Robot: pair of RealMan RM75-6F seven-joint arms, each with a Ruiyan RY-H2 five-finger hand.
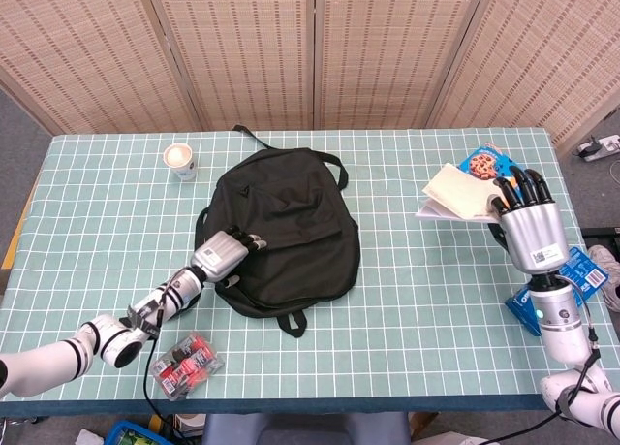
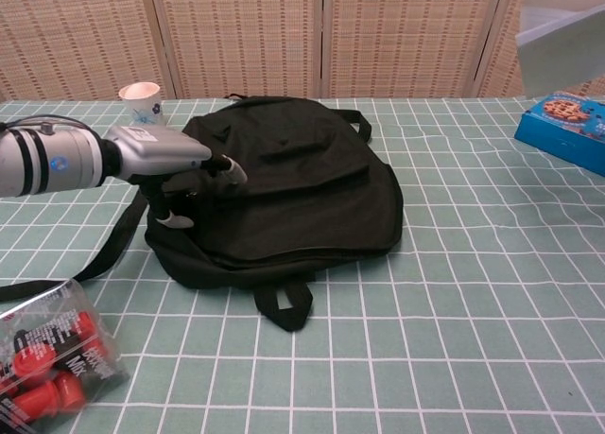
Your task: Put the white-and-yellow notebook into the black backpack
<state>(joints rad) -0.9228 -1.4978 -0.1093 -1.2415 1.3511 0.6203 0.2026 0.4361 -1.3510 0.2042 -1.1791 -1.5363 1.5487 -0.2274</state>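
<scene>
backpack [image 1: 291, 227] black | notebook [image 1: 455, 191] white-and-yellow | tablecloth [image 1: 417, 300] green, white grid | box [image 2: 565, 118] blue

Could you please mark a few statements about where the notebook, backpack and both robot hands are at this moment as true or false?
1. The right robot hand holds the notebook above the table. True.
2. The notebook is inside the backpack. False: it is held apart, to the right.
3. The left robot hand is at the backpack's left edge. True.
4. The paper cup lies tipped over. False: it stands upright.
</scene>
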